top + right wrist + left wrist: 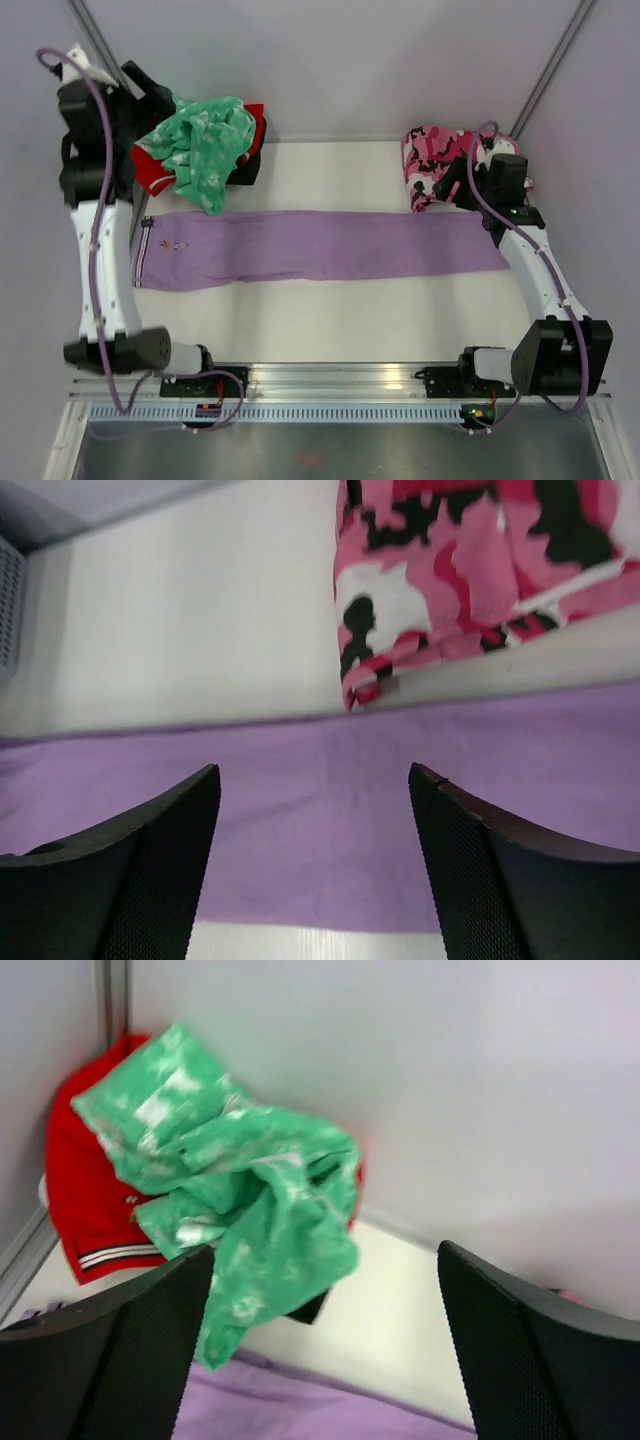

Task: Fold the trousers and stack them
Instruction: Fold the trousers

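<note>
The lilac-purple trousers [320,246] lie flat across the table, folded lengthwise, with the striped waistband at the left and the leg ends at the right. My left gripper [150,100] is open and empty, raised near the back left corner; its wrist view shows the trousers' edge [330,1405] below. My right gripper [462,182] is open and empty, hovering above the leg end of the trousers [320,830], apart from the cloth.
A mint-green patterned garment [205,140] lies over a red one [150,168] at the back left, also in the left wrist view [240,1190]. A pink-black camouflage garment [432,160] lies at the back right, just beyond the trousers [460,560]. Walls close the back.
</note>
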